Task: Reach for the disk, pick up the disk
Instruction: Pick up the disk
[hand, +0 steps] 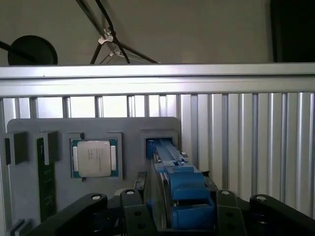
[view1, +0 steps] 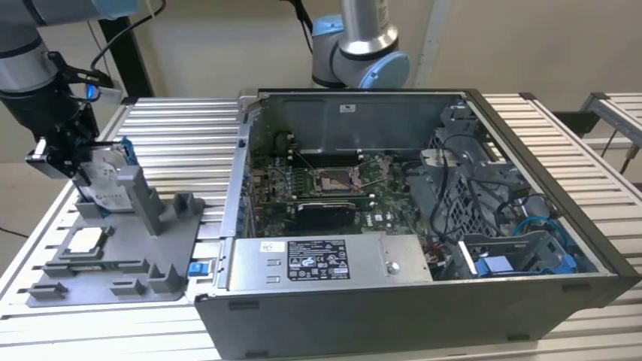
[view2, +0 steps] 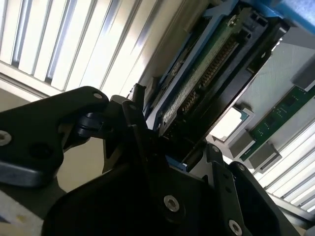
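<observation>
Black fingers [hand: 133,211] of the gripper [hand: 177,196] sit right up front in both wrist views, and they look wide open on either side of the disk [view2: 204,73]. It stands on edge in a slot of the grey fixture tray [view1: 150,248], near the square CPU chip [hand: 93,158]. So I'd say the reach is done and we're at the grab part of the pick-up. Can't quite tell from the exterior view whether the disk is seated or barely lifted; my guess is seated. Getting it out calls for a straight pull along the slot, no twisting, since the tray's posts stand close.
</observation>
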Motion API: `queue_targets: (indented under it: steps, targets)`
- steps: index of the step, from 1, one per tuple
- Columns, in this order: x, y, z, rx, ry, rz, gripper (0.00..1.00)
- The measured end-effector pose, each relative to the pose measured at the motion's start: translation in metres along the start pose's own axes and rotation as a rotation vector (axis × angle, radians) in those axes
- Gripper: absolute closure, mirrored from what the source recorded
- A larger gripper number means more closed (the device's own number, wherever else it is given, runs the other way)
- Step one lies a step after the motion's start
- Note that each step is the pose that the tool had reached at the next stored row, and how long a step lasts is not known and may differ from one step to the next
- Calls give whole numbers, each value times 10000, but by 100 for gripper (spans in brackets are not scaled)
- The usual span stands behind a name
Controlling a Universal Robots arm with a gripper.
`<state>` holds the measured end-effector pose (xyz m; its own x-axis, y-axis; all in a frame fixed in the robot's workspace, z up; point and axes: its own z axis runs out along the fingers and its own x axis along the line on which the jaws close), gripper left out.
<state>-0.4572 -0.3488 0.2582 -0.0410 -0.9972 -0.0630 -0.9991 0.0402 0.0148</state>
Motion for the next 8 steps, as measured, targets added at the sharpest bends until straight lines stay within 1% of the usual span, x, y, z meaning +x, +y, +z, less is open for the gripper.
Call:
queue_targets:
  steps: [8]
  targets:
    - [-2,0,-23,2,-1,0,0]
